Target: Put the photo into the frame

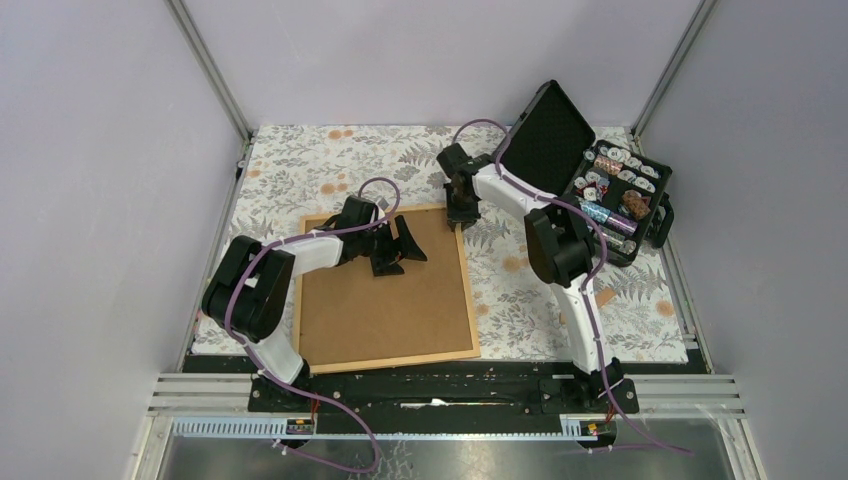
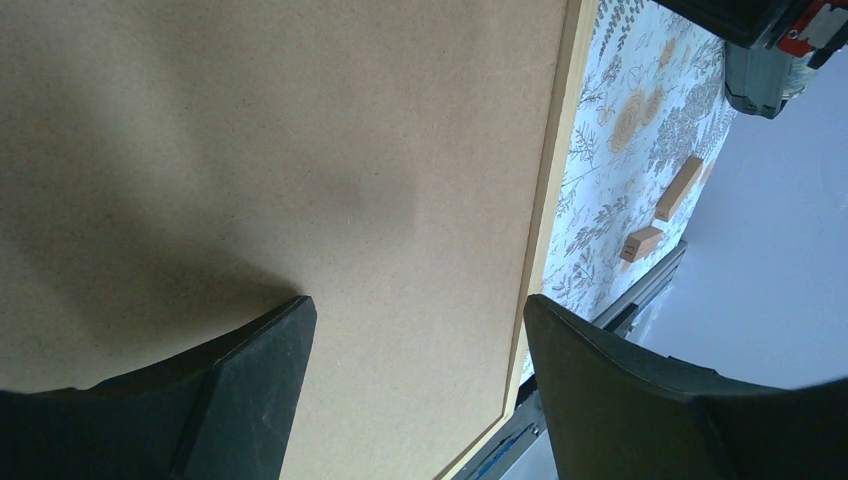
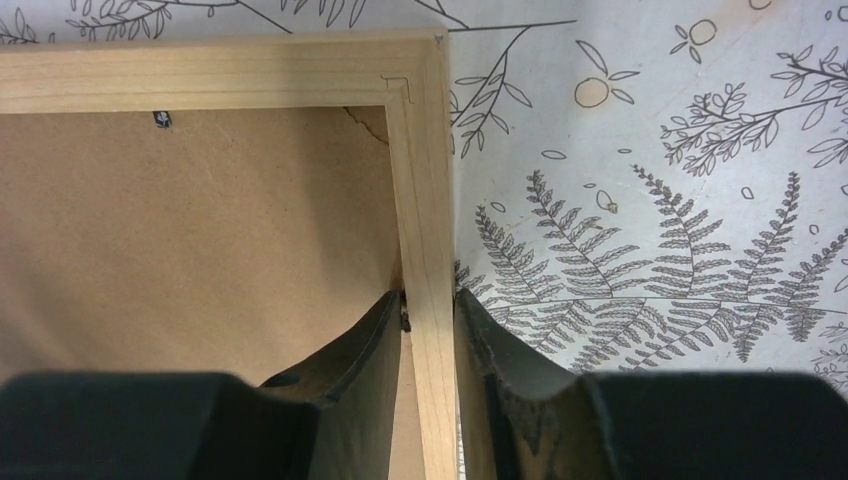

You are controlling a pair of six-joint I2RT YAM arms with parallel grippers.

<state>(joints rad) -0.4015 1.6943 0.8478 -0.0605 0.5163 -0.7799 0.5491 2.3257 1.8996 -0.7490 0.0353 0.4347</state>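
Note:
The frame point(image 1: 400, 362) lies face down on the patterned cloth, with a plain brown backing board point(image 1: 385, 300) filling it. The photo is hidden from every view. My left gripper point(image 1: 400, 250) hovers open over the far part of the board; in the left wrist view its fingers point(image 2: 415, 315) stand wide apart above the board point(image 2: 300, 150), beside the frame's right moulding point(image 2: 560, 150). My right gripper point(image 1: 460, 212) is at the frame's far right corner. In the right wrist view its jaws point(image 3: 430, 300) straddle the pine moulding point(image 3: 425, 200), one finger on each side, pressed close to it.
An open black hard case point(image 1: 600, 180) full of small rolls stands at the back right, close behind the right arm. Two small wooden blocks point(image 2: 678, 188) point(image 2: 640, 243) lie on the cloth to the right of the frame. Metal rails border the table.

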